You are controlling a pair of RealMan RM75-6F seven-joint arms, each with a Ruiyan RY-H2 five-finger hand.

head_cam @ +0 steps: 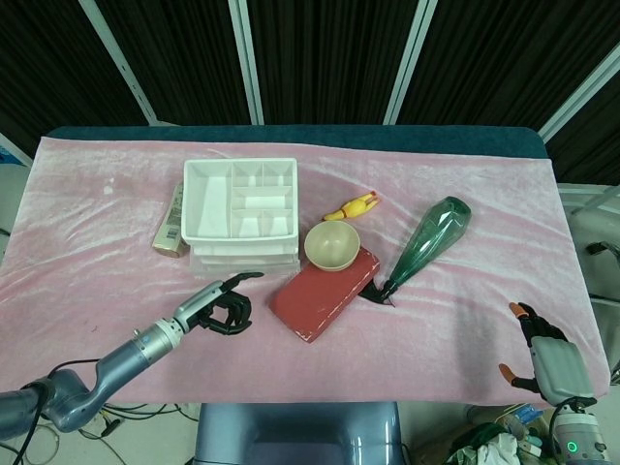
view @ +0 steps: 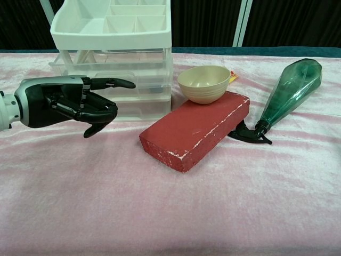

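A red brick (head_cam: 323,294) lies on the pink cloth (head_cam: 465,310) that covers the tabletop, and a cream bowl (head_cam: 331,244) rests on its far end. Just behind the bowl lies a small yellow toy (head_cam: 350,206) (its shape is too small to tell). To the right, a green spray bottle (head_cam: 427,240) lies on its side, its black nozzle touching the brick's corner. A tan packet (head_cam: 170,222) lies at the left.

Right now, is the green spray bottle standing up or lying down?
Lying down. The green spray bottle rests on its side on the pink cloth, its black nozzle beside the red brick.
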